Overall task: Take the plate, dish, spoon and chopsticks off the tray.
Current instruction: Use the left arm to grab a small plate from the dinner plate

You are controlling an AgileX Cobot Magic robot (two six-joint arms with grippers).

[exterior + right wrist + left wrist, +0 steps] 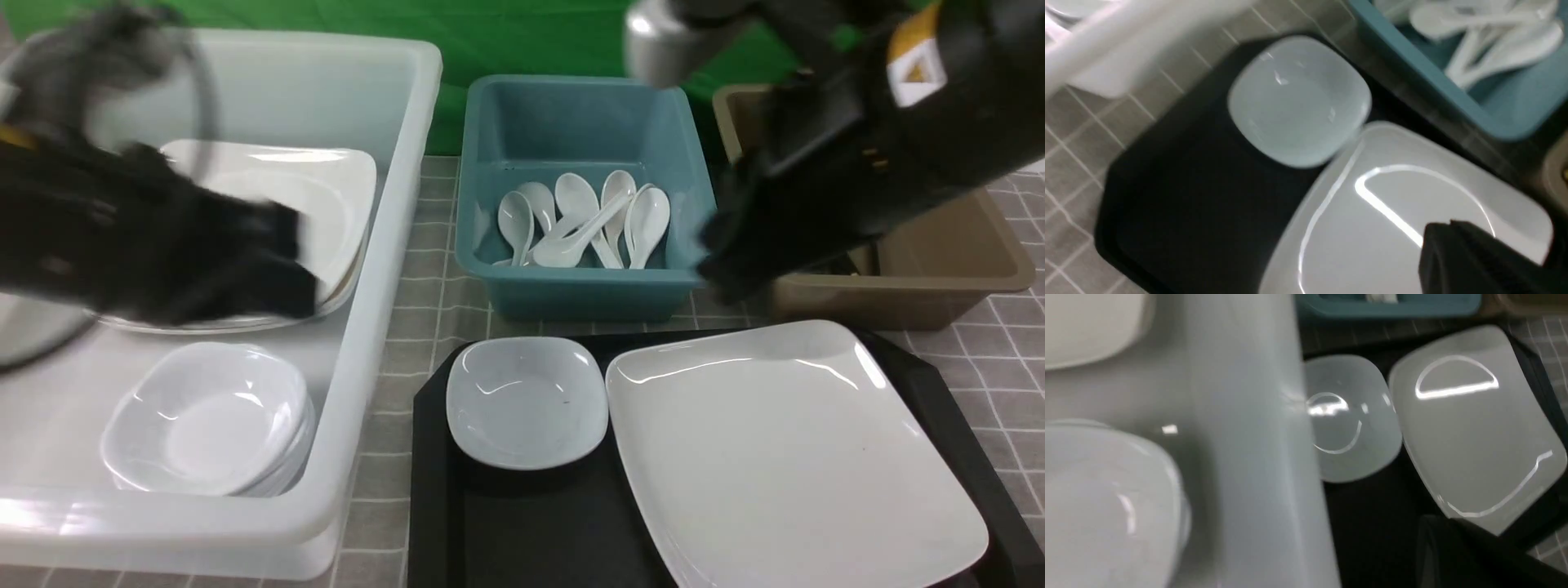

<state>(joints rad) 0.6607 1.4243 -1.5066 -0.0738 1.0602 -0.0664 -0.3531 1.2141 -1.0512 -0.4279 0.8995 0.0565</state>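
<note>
Left pincer (292, 271), pressed together and motion-blurred, hangs over the translucent white bin (384, 245), where glossy plates and small dishes (208, 420) are stacked, evidently sorted by kind. Teal bin (490, 269) holds smooth white soup spoons (584, 220). On the black tray (506, 531), the greyish dish (526, 400) sits just beside the large rounded-square plate (784, 449). Right pincer (722, 273), likewise pressed together, hovers near the plate's far edge.

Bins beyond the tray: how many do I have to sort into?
3. White bin on the left, holding plates and dishes; blue bin in the middle, holding spoons; brown bin on the right, partly hidden by the right arm.
</note>
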